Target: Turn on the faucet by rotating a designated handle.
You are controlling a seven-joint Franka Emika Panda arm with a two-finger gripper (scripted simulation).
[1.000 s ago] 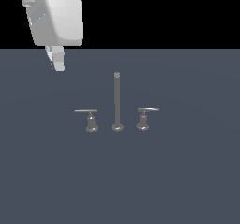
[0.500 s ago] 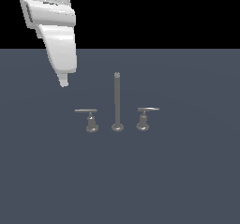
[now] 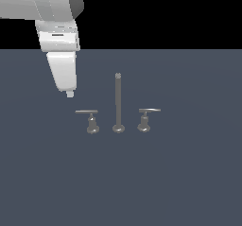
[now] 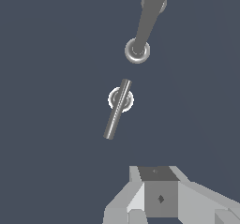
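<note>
Hovering apart above the handle [image 3: 89, 117], the claw [image 3: 70, 94] looks narrow, nothing held.

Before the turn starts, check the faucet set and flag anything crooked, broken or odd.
Nothing stands out. The post stands upright, the straight-bar handle and its twin sit level on either side, undamaged. The pincer hangs apart from the handle.

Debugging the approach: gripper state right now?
Gripper: cannot be told whether open or closed; the fingers sit too close together in view. Holding nothing, hovering above the handle, not touching it.
</note>
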